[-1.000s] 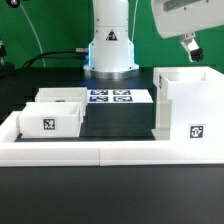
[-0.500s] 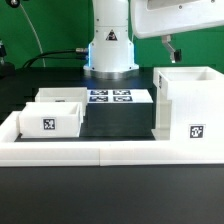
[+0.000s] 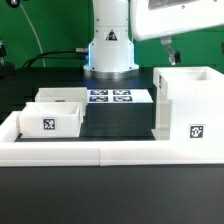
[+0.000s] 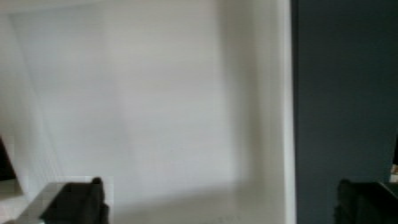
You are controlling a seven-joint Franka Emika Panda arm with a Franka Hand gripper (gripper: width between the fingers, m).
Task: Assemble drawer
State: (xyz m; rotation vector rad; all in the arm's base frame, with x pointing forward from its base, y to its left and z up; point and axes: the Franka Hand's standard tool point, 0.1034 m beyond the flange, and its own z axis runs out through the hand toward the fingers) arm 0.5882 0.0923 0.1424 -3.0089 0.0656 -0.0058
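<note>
The tall white open-fronted housing (image 3: 190,108) stands at the exterior view's right, with a square tag on its near face. Two white open-top trays sit at the left: the nearer one (image 3: 48,119) carries a tag, and the other (image 3: 62,96) sits just behind it. The arm's hand hangs above the housing's back edge, and one dark finger (image 3: 168,47) shows there. In the wrist view my gripper (image 4: 228,200) is open wide and empty. One fingertip (image 4: 75,200) is over the white housing wall (image 4: 143,100), the other over the dark table (image 4: 347,90).
The marker board (image 3: 118,97) lies flat between the trays and the housing, in front of the robot base (image 3: 110,55). A low white wall (image 3: 100,152) borders the black table's near side and its left side.
The hand has shifted toward the exterior view's left over the housing and turned, and is still moving. The drawer parts have not moved.
</note>
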